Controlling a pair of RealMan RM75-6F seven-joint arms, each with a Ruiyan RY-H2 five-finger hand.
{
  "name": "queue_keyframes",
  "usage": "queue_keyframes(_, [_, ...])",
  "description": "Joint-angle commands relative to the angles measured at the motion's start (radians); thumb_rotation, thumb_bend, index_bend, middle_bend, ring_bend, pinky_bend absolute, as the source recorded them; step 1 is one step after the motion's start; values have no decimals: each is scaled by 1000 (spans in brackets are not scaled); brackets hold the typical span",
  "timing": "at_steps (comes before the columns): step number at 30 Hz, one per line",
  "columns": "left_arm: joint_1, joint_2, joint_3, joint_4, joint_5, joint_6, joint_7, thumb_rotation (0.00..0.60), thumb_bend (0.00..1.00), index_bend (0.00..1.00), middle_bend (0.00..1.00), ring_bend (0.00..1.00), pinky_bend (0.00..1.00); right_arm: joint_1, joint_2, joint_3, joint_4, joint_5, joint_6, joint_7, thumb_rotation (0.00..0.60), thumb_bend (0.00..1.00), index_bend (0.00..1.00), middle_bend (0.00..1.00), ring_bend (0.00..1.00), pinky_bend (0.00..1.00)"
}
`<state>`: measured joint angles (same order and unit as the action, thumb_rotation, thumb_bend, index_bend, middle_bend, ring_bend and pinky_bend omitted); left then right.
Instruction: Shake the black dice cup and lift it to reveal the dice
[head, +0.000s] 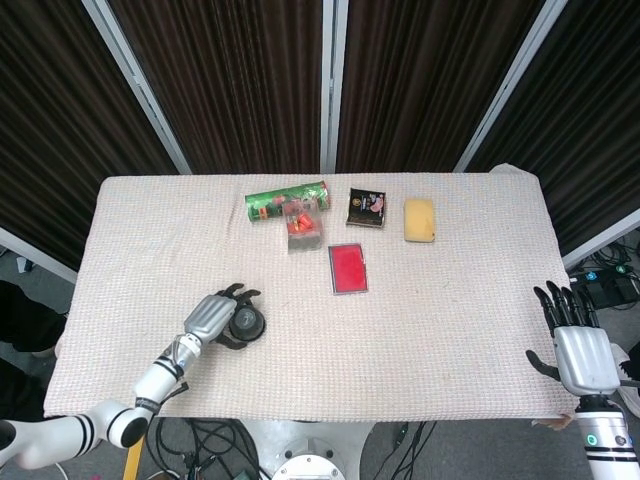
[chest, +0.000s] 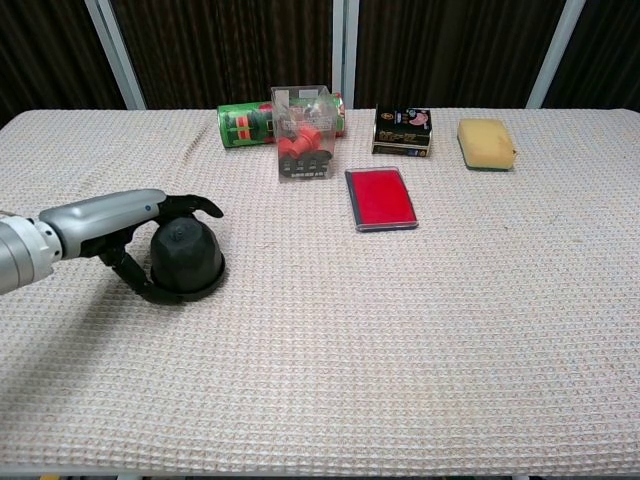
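While the cup (head: 245, 322) sits mouth-down near the table's (head: 450, 300) front left, the right hand (head: 578, 350) idles spread and empty at the near right corner. From the chest, left hand (chest: 140, 225) wraps the cup (chest: 186, 260).

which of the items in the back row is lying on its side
The green can at the left end of the row. It lies on its side, partly behind the clear box; the small black box and yellow sponge are no cylinders.

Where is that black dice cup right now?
The black dice cup stands mouth-down on the table's near left, in the left hand, well in front of the green can.
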<state>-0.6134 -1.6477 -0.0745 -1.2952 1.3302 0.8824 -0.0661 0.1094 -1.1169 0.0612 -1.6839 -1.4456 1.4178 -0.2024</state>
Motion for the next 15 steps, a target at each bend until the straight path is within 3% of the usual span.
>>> queue_keyframes(1, [3,-4,-1,6,1,8,1,600,134,170,353,109,231,1,0,0,1,1,-2,1,600,100,0,7,0,0])
queue_keyframes(15, [14,20,-15,-41,11,51,-35,600,237,317,437,185,289,2,-1,0,4,5,-6,3,600,100,0,7,0,0])
